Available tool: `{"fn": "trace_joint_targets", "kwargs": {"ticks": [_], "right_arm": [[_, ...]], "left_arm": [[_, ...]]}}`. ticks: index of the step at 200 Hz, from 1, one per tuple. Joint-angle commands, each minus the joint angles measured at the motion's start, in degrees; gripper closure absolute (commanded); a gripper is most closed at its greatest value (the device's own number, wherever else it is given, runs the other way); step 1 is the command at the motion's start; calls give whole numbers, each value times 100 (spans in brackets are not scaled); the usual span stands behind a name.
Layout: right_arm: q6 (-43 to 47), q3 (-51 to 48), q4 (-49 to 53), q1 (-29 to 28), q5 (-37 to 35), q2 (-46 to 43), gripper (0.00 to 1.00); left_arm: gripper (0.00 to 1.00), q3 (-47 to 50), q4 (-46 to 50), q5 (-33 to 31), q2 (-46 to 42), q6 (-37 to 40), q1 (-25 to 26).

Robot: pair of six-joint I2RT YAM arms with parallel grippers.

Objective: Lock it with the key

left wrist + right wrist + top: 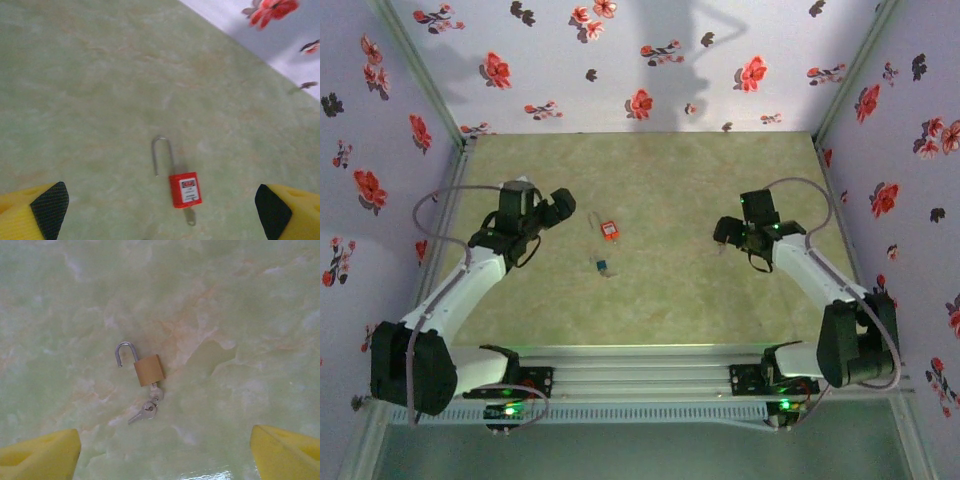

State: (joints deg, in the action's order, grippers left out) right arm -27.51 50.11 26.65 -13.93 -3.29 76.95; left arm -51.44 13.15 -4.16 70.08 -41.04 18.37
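On table [100, 75], red padlock [185, 189], white label [189, 190] illegible

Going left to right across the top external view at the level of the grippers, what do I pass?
left gripper → red padlock → right gripper

- A red, box-shaped plastic padlock [185, 189] is pictured lying flat on the green marbled tabletop, left of centre, its long steel shackle [160, 137] open with one leg free of the body; a small grey key [190, 217] is seen at its base.
- A square brass padlock [148, 370] is shown lying flat, its short steel shackle [127, 343] unlatched, with a ring of silver keys [145, 411] at its keyhole end.
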Motion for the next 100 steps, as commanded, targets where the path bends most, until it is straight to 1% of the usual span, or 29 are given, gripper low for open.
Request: {"fn": "trace_joint_targets", "kwargs": {"ticks": [1,16,73,100], "right_arm": [[173,273,180,-78,-258,259,15],[239,352,209,-155,-363,424,20],[395,655,339,-387,-599,1044,26],[462,748,367,-434,-611,1266,32]], "left_arm": [[0,-489,958,-358,148,254,99],[0,-521,1033,-374,101,239,169],[0,-730,1284,-375,73,159,528],[0,-759,1317,-374,58,141,654]]}}
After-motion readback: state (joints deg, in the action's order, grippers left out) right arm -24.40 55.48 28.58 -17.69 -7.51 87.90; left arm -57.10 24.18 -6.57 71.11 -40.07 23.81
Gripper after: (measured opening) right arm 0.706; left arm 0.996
